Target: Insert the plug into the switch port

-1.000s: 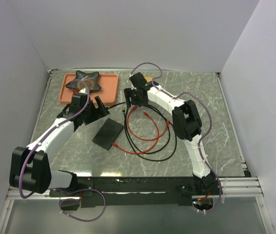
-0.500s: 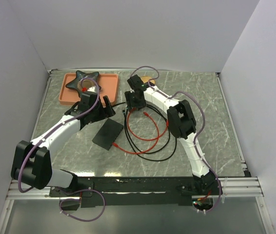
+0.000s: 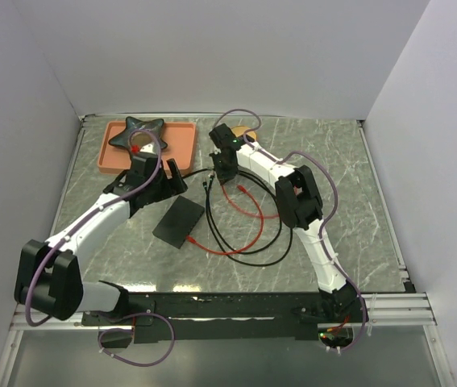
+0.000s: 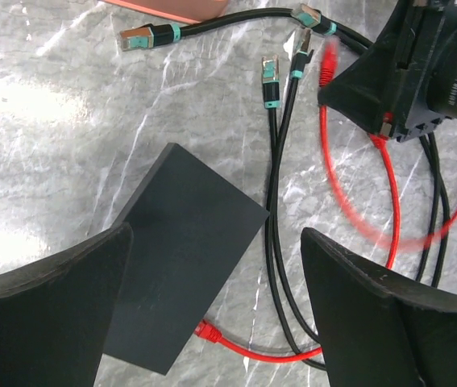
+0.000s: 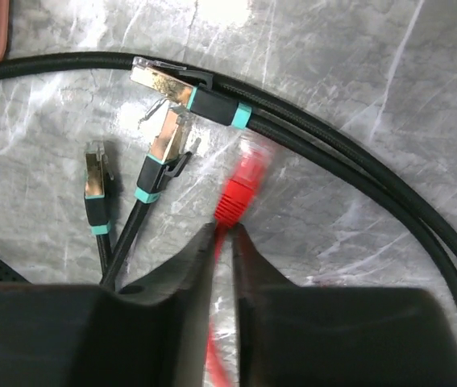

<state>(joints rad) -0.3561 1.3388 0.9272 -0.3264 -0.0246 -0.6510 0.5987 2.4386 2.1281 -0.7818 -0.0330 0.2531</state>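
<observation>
Far-centre on the tabletop (image 3: 357, 201), the right gripper (image 5: 224, 242) has its jaws clenched on the red cable (image 4: 268, 352), plug (image 5: 242, 184) poking out ahead. Black box (image 3: 178, 221) lies nearer and leftward, long axis diagonal, under the left gripper (image 4: 216, 242), jaws spread wide. Port edge? Can't tell.

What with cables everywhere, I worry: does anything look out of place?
Nothing spilled or damaged. The red cable and black cables sprawl in overlapping loops beside the black box, and the right hand pinches the red cable behind its plug.
</observation>
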